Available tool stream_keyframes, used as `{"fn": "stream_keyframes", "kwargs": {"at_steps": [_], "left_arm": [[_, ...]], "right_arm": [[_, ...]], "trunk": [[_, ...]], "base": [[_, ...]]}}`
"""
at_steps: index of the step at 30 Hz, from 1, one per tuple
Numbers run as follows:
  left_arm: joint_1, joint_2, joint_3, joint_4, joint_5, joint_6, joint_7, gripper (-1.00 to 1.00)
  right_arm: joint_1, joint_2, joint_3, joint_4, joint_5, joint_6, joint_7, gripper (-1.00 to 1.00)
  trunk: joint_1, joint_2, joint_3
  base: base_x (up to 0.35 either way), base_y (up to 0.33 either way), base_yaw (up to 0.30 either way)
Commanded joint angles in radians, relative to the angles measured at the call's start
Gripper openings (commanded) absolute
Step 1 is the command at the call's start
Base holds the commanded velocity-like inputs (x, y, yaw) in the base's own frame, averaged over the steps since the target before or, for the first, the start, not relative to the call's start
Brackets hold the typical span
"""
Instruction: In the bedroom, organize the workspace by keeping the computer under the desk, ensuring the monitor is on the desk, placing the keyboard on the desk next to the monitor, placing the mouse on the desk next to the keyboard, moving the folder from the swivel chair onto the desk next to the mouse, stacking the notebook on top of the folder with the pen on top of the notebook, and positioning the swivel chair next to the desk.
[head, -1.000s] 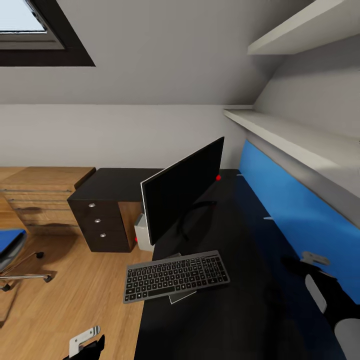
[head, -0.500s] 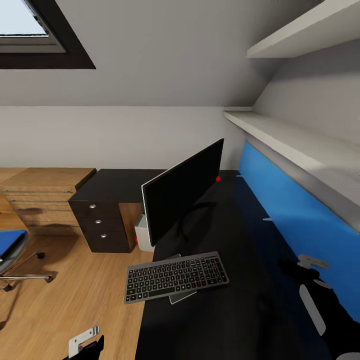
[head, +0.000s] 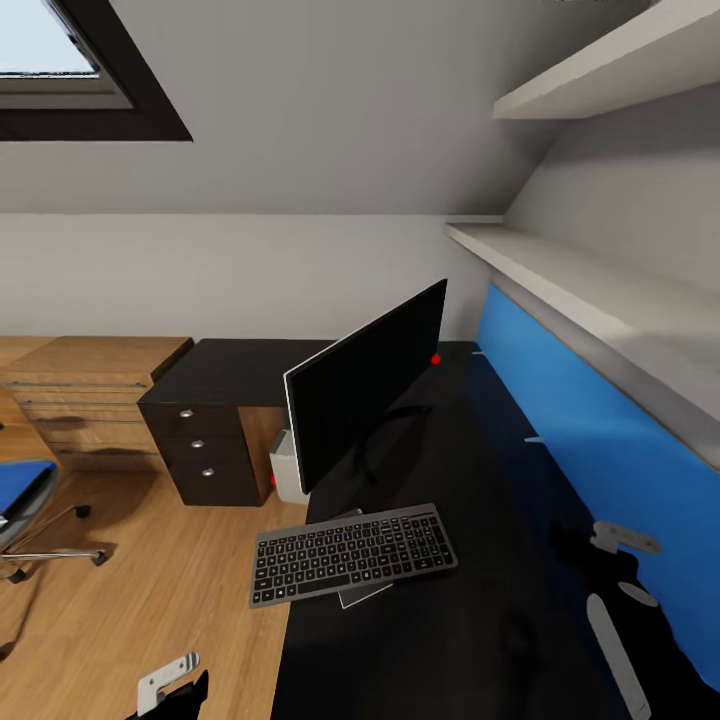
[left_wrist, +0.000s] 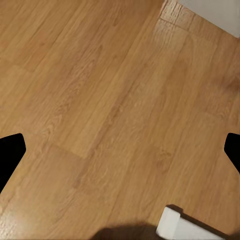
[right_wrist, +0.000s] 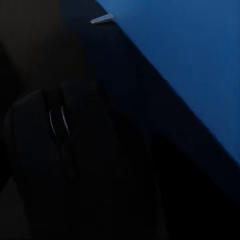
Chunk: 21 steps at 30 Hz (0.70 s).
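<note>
The black monitor (head: 365, 390) stands on the glossy black desk (head: 450, 640), with the grey-framed keyboard (head: 350, 553) in front of it, overhanging the desk edge. The light grey computer (head: 284, 466) sits under the desk beside the drawer unit (head: 200, 440). At the far left, the swivel chair (head: 45, 550) carries the blue folder (head: 20, 482). My right gripper (head: 585, 548) is low over the desk by the blue panel; its wrist view shows the black mouse (right_wrist: 75, 150) close up, the fingers lost in the dark. My left gripper (left_wrist: 120, 150) hangs open over the floor.
A blue wall panel (head: 560, 420) runs along the desk's right side under white shelves (head: 580, 270). Low oak cabinets (head: 85, 395) stand at the left against the wall. Oak plank floor (head: 150, 600) lies left of the desk. A white block (left_wrist: 175, 225) shows beside the left gripper.
My right arm has drawn back and lower along the desk beside the blue panel. The view has shifted slightly. Monitor, keyboard and chair stay put.
</note>
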Motion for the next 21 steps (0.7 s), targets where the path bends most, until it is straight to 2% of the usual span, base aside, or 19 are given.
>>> {"fn": "stream_keyframes", "kwargs": {"at_steps": [1,6,21], "left_arm": [[-0.001,0.002,-0.008,-0.001,0.01,-0.003,0.008,1.0],[-0.001,0.002,-0.008,0.018,0.01,-0.004,0.004,1.0],[-0.001,0.002,-0.008,0.025,0.008,-0.004,0.005,1.0]], "right_arm": [[0.0,0.001,0.001,-0.002,-0.012,0.002,-0.006,-1.0],[0.0,0.006,0.004,-0.004,-0.011,-0.001,-0.008,-1.0],[0.0,0.008,0.003,-0.004,-0.013,-0.004,-0.008,-1.0]], "trunk": [[0.0,-0.001,-0.002],[0.0,-0.001,-0.002],[0.0,-0.001,-0.002]], "base": [[0.0,0.0,0.0],[-0.022,0.019,0.0],[-0.25,0.205,0.0]]}}
